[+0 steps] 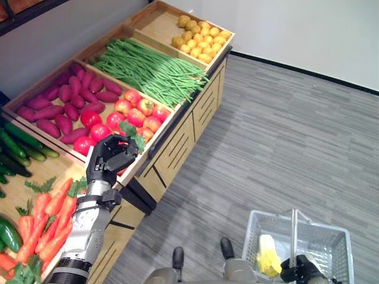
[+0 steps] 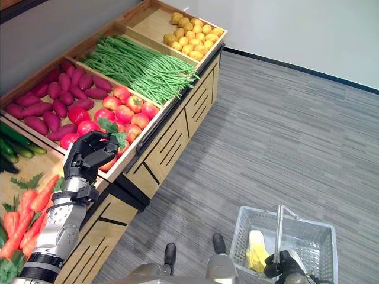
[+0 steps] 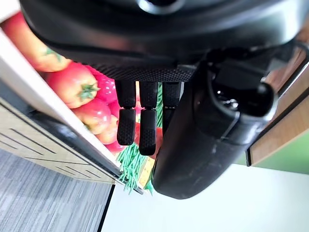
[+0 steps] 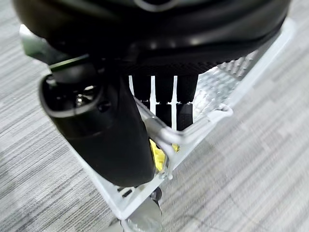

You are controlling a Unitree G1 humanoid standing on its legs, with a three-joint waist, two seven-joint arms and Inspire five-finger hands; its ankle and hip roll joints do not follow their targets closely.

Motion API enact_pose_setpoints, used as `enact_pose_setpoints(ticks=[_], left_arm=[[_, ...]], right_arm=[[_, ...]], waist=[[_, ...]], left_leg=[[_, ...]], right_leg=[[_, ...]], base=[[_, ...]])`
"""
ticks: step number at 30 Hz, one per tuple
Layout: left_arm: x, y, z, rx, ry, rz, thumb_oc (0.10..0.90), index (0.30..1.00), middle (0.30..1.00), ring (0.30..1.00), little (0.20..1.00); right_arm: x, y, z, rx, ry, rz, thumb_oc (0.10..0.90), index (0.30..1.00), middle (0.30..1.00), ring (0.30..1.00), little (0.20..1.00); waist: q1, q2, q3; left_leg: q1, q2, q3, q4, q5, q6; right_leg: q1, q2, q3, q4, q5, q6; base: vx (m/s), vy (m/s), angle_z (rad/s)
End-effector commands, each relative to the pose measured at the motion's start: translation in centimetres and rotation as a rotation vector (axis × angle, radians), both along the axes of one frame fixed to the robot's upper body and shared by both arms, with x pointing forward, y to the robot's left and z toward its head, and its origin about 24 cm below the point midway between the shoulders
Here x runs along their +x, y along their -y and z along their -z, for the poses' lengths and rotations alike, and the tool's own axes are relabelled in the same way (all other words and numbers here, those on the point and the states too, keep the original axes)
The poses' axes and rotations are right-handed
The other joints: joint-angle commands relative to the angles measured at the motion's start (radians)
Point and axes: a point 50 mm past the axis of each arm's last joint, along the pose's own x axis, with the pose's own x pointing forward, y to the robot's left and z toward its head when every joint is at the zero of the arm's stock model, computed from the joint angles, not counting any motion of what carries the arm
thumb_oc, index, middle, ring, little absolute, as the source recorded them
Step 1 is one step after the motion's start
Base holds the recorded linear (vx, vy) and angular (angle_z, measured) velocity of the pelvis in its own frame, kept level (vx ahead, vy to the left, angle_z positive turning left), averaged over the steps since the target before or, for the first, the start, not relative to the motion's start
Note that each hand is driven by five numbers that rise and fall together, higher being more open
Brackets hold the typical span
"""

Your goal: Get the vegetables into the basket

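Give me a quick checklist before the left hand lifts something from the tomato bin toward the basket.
1. Left hand over the tomatoes: ok.
2. Left hand's fingers curled round something with green leaves: ok; what it is: cannot tell.
3. Right hand shut on the basket's handle: ok.
4. Basket has room beside the yellow vegetable: ok.
5. Basket close to the stand: not ok, it hangs off to the right.

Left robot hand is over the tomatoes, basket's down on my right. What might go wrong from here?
1. The left robot hand curls around something leafy at the bin's front edge; a loose grip might drop it onto the floor.
2. The basket, held by the right robot hand, sits far across the body, so the carry is long.
3. Neighbouring tomatoes could get knocked.
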Motion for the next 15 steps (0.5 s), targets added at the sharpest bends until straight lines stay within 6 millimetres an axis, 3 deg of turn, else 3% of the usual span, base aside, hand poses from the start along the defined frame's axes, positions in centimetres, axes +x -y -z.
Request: enact_pose_setpoints(ticks=[1, 2, 3, 4, 9, 11, 15], left_arm=[[0.3, -0.4, -7.8, 0.091, 0.381, 0.030, 0.400, 0.300, 0.300, 0.300, 0.300], [0.3, -0.4, -8.1, 0.102, 0.389, 0.037, 0.400, 0.300, 0.300, 0.300, 0.300], [0.3, -0.6, -8.3, 0.118, 0.390, 0.037, 0.400, 0.300, 0.300, 0.300, 0.300], [0.0, -0.8, -8.3, 0.126, 0.386, 0.046, 0.400, 0.300, 0.300, 0.300, 0.300], [-0.2, -0.9, -8.5, 0.142, 0.385, 0.053, 0.400, 0.300, 0.300, 0.300, 0.300], [-0.4, -1.1, -8.2, 0.132, 0.376, 0.044, 0.400, 0.300, 0.300, 0.300, 0.300], [-0.4, -1.1, -7.9, 0.121, 0.361, 0.054, 0.400, 0.300, 0.300, 0.300, 0.300]], right_arm=[[2.6, 0.8, -1.0, -0.046, 0.031, -0.105, 0.400, 0.300, 0.300, 0.300, 0.300], [3.9, 0.5, -1.3, -0.049, 0.062, -0.123, 0.400, 0.300, 0.300, 0.300, 0.300], [4.8, 0.5, -1.6, -0.057, 0.088, -0.133, 0.400, 0.300, 0.300, 0.300, 0.300], [4.9, 0.4, -1.6, -0.058, 0.087, -0.145, 0.400, 0.300, 0.300, 0.300, 0.300], [4.6, 0.8, -1.7, -0.067, 0.079, -0.131, 0.400, 0.300, 0.300, 0.300, 0.300], [4.6, 0.9, -1.7, -0.074, 0.083, -0.131, 0.400, 0.300, 0.300, 0.300, 0.300], [4.7, 2.0, -2.4, -0.098, 0.106, -0.120, 0.400, 0.300, 0.300, 0.300, 0.300]], waist=[[0.026, -0.005, -0.018], [0.043, -0.001, -0.005], [0.076, 0.021, -0.001], [0.099, 0.029, -0.022], [0.112, 0.007, -0.046], [0.110, -0.004, -0.062], [0.097, -0.002, -0.065]], left_leg=[[-0.044, 0.058, 0.076, 0.077, -0.100, -0.045], [-0.056, 0.062, 0.104, 0.094, -0.105, -0.037], [-0.081, 0.085, 0.134, 0.123, -0.107, -0.031], [-0.085, 0.102, 0.163, 0.117, -0.097, -0.029], [-0.080, 0.096, 0.174, 0.106, -0.094, -0.040], [-0.064, 0.111, 0.193, 0.089, -0.078, -0.060], [-0.036, 0.141, 0.199, 0.046, -0.043, -0.091]], right_leg=[[-0.073, 0.004, -0.021, 0.076, -0.014, 0.065], [-0.105, -0.007, -0.066, 0.118, -0.009, 0.061], [-0.069, -0.044, -0.248, 0.227, -0.090, 0.025], [-0.026, -0.071, -0.322, 0.293, -0.115, 0.013], [0.032, -0.073, -0.336, 0.207, -0.113, 0.022], [0.062, -0.051, -0.342, 0.094, -0.111, 0.023], [0.095, -0.019, -0.342, 0.021, -0.100, 0.014]], base=[[-0.16, 0.254, -1.30], [-0.26, 0.244, -1.15], [-0.24, 0.125, -1.54], [-0.17, 0.058, -1.13], [0.01, -0.047, -0.35], [0.05, -0.229, -0.08], [0.01, -0.231, -0.19]])
